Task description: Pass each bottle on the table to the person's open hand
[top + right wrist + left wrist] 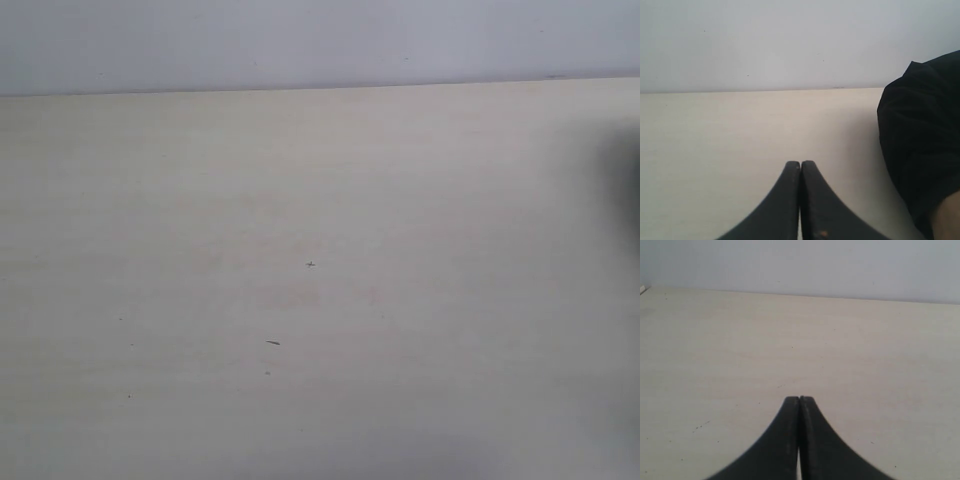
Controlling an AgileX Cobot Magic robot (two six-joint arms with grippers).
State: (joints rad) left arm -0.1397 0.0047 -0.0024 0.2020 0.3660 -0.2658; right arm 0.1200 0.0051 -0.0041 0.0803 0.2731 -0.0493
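Bottles: none visible in any view, so their place can't be told.

Exterior view: table (300, 200) fills most of the frame, flat matte pale wood-grain with tiny dark specks near centre. A blurred dark shape (628, 190) sits at the right edge, unidentifiable.

Left wrist view: left gripper (799, 399) has smooth black curved fingers pressed together, holding nothing. It looks parked over the table, likely for lack of a target.

Right wrist view: right gripper (800, 163) is likewise closed and empty. A black fabric sleeve (920, 140) is near it with a bit of skin (947, 217) showing, probably the person waiting.
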